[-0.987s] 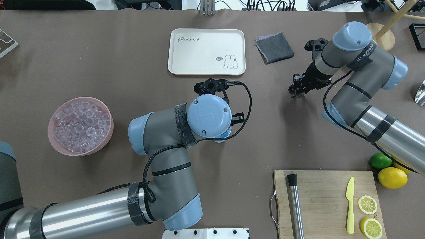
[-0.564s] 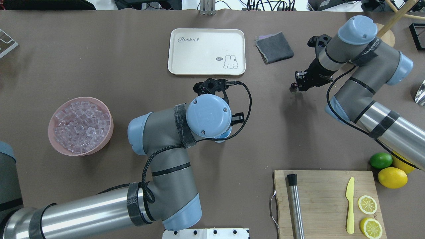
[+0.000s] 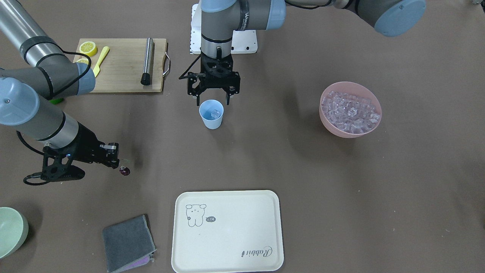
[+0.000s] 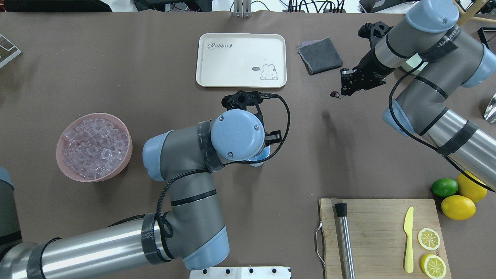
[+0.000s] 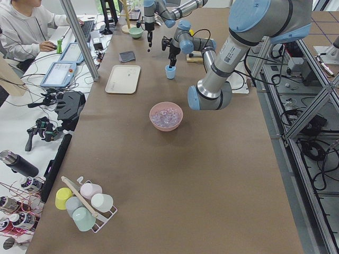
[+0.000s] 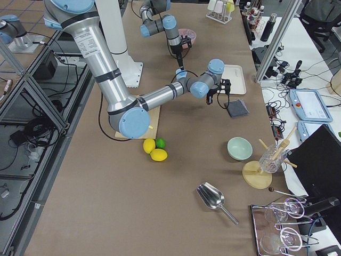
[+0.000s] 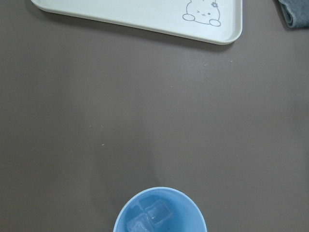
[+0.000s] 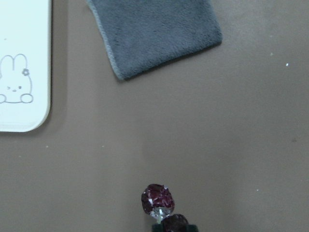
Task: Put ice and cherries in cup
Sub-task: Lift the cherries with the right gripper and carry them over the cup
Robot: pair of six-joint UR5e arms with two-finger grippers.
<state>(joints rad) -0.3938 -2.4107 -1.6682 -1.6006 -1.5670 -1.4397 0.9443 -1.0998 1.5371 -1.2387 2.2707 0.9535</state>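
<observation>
Some ice in cup. My left claw spread over cup, empty. My right claw pinches cherries, 2 o'clock from cup overhead, well apart. Drop left to do.

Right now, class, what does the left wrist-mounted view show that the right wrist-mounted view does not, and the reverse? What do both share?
Only the left wrist view: the small pale blue plastic cup holding clear ice cubes. Only the right wrist view: the pair of dark red-purple cherries. Both: the cream rabbit-print tray, the grey cloth, the brown table.
</observation>
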